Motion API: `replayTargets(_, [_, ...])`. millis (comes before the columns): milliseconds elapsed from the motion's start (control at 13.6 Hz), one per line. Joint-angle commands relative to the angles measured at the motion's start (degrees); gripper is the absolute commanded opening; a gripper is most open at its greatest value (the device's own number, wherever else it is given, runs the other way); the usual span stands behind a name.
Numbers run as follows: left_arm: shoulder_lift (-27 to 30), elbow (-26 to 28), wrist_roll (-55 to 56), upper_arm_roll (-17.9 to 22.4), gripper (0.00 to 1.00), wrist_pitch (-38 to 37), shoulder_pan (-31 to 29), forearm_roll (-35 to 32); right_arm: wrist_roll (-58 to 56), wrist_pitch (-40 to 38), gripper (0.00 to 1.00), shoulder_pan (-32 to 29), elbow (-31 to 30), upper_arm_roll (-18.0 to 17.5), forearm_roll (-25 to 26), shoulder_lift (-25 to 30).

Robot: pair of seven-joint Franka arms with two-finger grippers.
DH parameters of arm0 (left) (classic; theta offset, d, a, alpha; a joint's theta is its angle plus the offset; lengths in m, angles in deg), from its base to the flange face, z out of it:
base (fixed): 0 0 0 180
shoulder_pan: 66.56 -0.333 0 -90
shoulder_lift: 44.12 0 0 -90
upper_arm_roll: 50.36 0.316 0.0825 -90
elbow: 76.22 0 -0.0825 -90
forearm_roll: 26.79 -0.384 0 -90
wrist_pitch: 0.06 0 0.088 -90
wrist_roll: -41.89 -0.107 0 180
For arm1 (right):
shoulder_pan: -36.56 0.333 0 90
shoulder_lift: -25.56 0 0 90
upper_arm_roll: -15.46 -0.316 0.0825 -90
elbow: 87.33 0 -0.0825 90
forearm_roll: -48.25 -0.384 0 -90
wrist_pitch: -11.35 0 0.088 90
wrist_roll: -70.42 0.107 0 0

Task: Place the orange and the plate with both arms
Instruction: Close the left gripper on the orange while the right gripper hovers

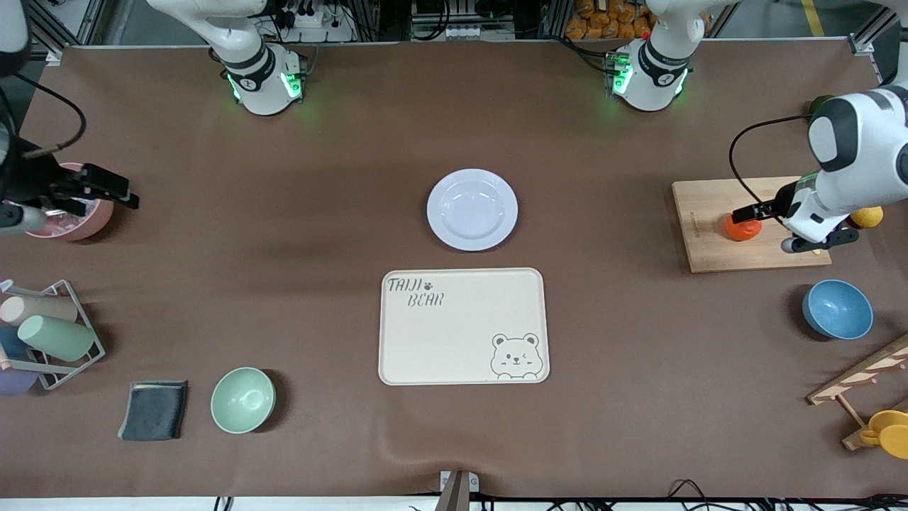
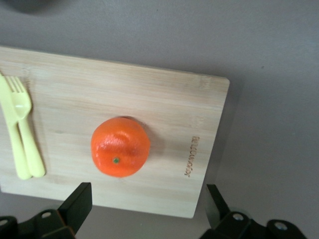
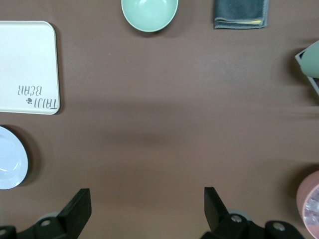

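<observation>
Hovering wide open over the orange [image 2: 120,147] on the bamboo board [image 2: 164,104], right edge of frame, left gripper [image 2: 147,206]; right gripper [image 3: 147,206], fingers spread, waits by the pink bowl [image 1: 74,220]; plate [image 1: 472,209] centre

The orange [image 2: 120,147] is glossy reddish-orange with a small green stem dot, on a pale wooden board [image 2: 164,104] beside a light yellow fork [image 2: 22,124]. The plate [image 1: 472,209] looks pale lavender-white. At its 6 o'clock in the front view, the cream tray [image 1: 454,348] carries grey lettering and a bear print. The tablecloth [image 1: 319,234] is brown.
</observation>
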Motion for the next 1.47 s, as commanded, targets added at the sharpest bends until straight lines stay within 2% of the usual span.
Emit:
replayTargets(0, [-3.39,-0.36,-0.10,-0.48,1.00,3.38,-1.04,-5.22,-0.08,4.00,1.00,0.22,-4.82,0.00,-0.61,0.79])
replayTargets(294, [-6.55,-0.53,0.08,-0.57,1.00,4.88,-1.84,-5.67,-0.08,7.59,1.00,3.56,-4.48,0.08,-0.69,-1.05])
replayTargets(954, [-9.10,-0.80,0.69,-0.48,1.00,5.85,-1.84,-9.02,-0.08,11.38,1.00,2.42,-4.48,0.17,-0.69,-5.97])
replayTargets(1394, [-10.78,-1.24,0.70,-0.31,1.00,5.94,-1.75,-9.11,-0.08,11.30,1.00,2.33,-4.57,0.17,-0.69,-6.33])
